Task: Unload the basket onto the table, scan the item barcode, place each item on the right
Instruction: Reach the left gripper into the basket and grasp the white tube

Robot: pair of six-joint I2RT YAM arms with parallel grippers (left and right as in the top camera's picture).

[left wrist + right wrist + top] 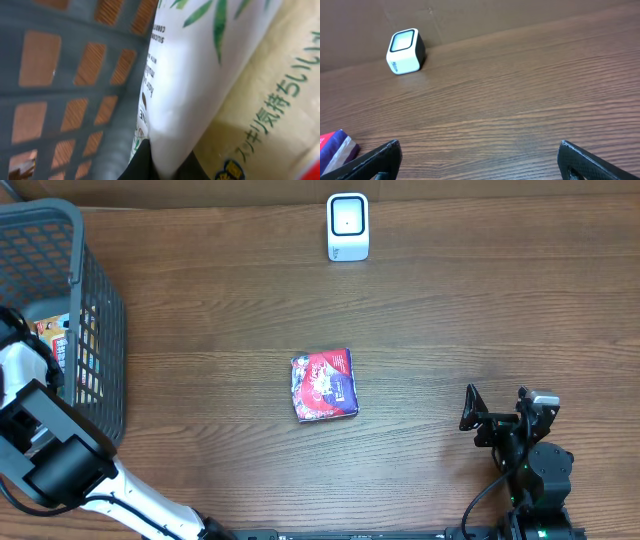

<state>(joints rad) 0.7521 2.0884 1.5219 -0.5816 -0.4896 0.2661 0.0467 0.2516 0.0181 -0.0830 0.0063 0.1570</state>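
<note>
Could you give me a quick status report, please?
Left gripper shut on white leaf-print pouch inside basket. Right gripper open, empty. Red packet mid-table; scanner unobstructed.

One grey basket (105,350), one white scanner (347,227), one red packet (324,385) — plus one white pack (200,85), one beige pack (272,120).

Overhead top-down, right wrist low, sharing scanner (348,226)

table (450,310): matt brown wood grain | scanner (347,225): smooth white plastic, glossy face | basket (100,330), far left of scanner: grey plastic lattice | packet (324,385), in front of scanner: glossy crinkled wrapper | pouch (200,90): smooth white film
</note>
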